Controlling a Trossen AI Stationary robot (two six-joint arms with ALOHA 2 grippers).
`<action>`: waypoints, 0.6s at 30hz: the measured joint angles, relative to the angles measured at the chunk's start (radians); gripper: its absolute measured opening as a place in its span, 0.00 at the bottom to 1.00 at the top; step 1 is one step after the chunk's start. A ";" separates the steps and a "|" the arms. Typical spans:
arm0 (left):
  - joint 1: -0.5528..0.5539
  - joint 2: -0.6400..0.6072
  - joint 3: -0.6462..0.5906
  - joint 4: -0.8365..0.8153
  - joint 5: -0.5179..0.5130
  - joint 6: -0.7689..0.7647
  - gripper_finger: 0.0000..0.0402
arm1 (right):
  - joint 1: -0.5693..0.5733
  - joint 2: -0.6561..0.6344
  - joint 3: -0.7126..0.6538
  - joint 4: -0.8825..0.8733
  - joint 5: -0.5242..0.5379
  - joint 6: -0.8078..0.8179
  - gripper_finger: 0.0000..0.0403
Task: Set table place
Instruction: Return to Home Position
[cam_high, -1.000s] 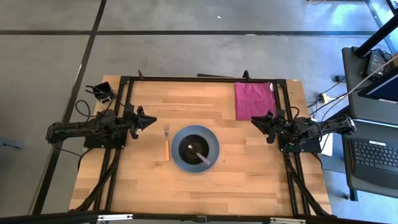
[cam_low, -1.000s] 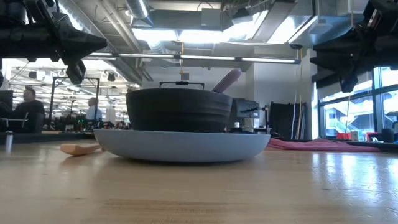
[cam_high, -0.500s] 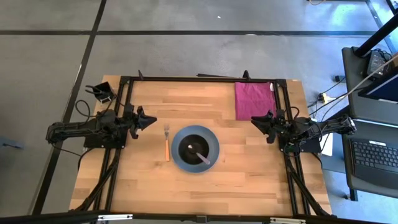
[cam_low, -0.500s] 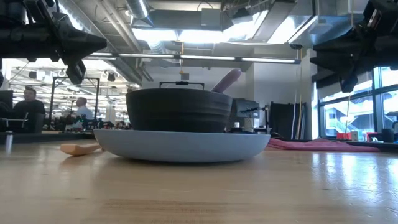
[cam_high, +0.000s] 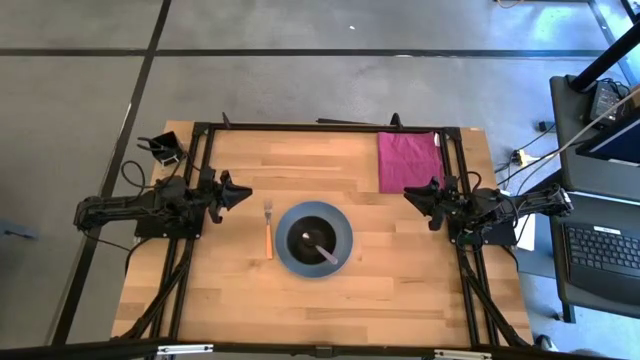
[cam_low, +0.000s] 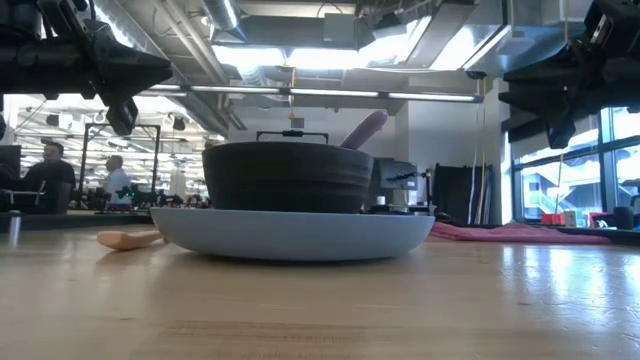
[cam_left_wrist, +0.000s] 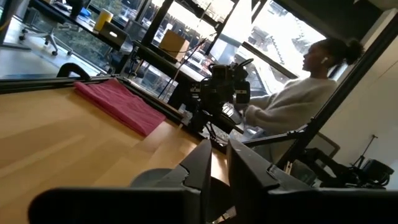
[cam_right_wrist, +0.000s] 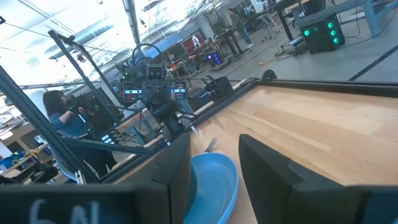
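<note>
The place setting sits at the middle of the light wooden table (cam_high: 330, 300), towards its near half. The grey-blue plate (cam_high: 287, 255) carries the black bowl (cam_high: 318, 224) at its centre, and the purple-handled spoon (cam_high: 327, 251) lies in the bowl. From table level, its handle (cam_low: 366, 128) rises tilted above the bowl's rim (cam_low: 285, 178). The orange-handled fork (cam_high: 268, 232) lies flat on the wood just beside the plate on the left arm's side, apart from the plate, with its tines pointing to the far edge.

The left gripper (cam_high: 243, 195) hangs above the table's left side, aimed inward, beside the fork's tine end and raised clear of it. Its wrist view shows the two fingers drawn close with only a narrow slit between them (cam_left_wrist: 219, 165), and they pinch nothing.

The right gripper (cam_high: 407, 196) is held above the opposite side, facing the left one across the plate and well apart from the dishes. Its fingers stand spread (cam_right_wrist: 214, 155), with the plate's rim (cam_right_wrist: 217, 183) visible through the gap, and nothing between them. In the low view both grippers hang high, at the upper corners, above the level of the bowl.

A magenta cloth (cam_high: 408, 161) lies flat at the far right corner of the table, near the right arm. A person (cam_left_wrist: 292, 106) in a white top sits beyond the table's right side
</note>
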 joint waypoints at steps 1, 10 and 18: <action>0.000 0.000 0.000 0.000 0.000 0.000 0.12 | 0.000 0.000 0.000 0.000 0.000 0.000 0.34; 0.000 0.000 0.000 0.000 0.000 0.000 0.15 | 0.000 0.000 0.000 0.000 0.000 0.000 0.34; 0.000 0.000 0.000 0.000 0.000 0.000 0.17 | 0.000 0.000 0.000 0.000 0.000 0.000 0.34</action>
